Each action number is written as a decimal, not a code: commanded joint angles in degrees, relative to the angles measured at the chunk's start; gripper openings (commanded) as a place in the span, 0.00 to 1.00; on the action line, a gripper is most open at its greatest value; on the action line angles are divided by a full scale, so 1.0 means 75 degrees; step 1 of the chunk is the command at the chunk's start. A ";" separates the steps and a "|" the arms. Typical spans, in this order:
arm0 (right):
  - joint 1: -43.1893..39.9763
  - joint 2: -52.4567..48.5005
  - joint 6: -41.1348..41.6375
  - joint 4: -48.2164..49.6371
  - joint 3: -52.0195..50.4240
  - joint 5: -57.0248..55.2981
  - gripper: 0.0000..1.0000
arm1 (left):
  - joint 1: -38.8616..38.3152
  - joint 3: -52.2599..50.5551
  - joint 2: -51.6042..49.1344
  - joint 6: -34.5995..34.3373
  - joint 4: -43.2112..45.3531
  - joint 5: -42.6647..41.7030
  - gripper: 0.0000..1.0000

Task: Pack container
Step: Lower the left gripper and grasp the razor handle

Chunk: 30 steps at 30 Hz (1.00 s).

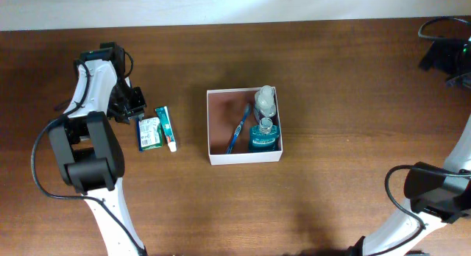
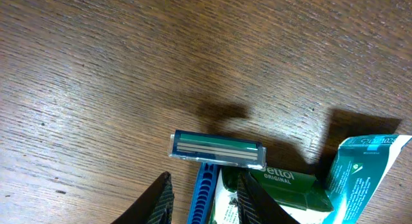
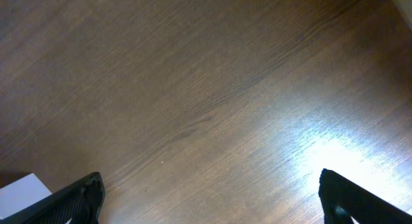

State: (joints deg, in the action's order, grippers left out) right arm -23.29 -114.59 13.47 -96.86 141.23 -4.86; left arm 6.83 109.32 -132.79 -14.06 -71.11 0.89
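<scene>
While the left end effector (image 2: 205, 177) hangs over the 9 o'clock side of the desk (image 1: 331, 79), its jaws stand part-way apart, straddling the handle of a blue razor (image 2: 217, 150) with a gap on each side; no contact seen. A soap box (image 1: 149, 133) and a toothpaste tube (image 1: 166, 128) lie just beside it.

The container (image 1: 221, 120) sits mid-desk, at 3 o'clock from that end effector and well apart. Its 3 o'clock half holds a clear bottle (image 1: 266, 100) and a blue bottle (image 1: 263, 137); a toothbrush lies aslant near the middle, mostly in its 9 o'clock half. Bare wood surrounds it, and the desk's far edge runs at 12 o'clock.

The right end effector (image 3: 209, 176) is released and spread wide over bare wood.
</scene>
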 commanded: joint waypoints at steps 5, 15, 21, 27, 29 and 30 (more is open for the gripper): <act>-0.0050 0.0128 0.0038 0.0023 0.0099 0.0015 0.99 | 0.0026 -0.0079 -0.0181 0.0119 0.0102 0.0050 0.52; -0.0050 0.0128 0.0038 0.0020 0.0099 0.0015 0.99 | 0.0009 -0.0079 -0.0181 0.0119 0.0026 0.0020 0.39; -0.0050 0.0128 0.0038 0.0020 0.0099 0.0015 0.99 | -0.0003 -0.0166 -0.0181 0.0122 -0.0119 0.0020 0.32; -0.0050 0.0128 0.0038 0.0023 0.0099 0.0015 0.99 | -0.0038 -0.0694 -0.0181 0.0119 -0.0108 0.0023 0.31; -0.0050 0.0128 0.0038 0.0023 0.0099 0.0015 0.99 | -0.0041 -0.0836 -0.0181 0.0119 -0.0067 0.0020 0.31; -0.0050 0.0128 0.0038 0.0023 0.0099 0.0015 0.99 | -0.0038 -0.0866 -0.0181 0.0119 -0.0061 0.0020 0.30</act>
State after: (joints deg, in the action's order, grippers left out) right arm -23.29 -114.59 13.50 -96.86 141.23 -4.86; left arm 6.76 104.20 -132.79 -13.43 -71.68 0.89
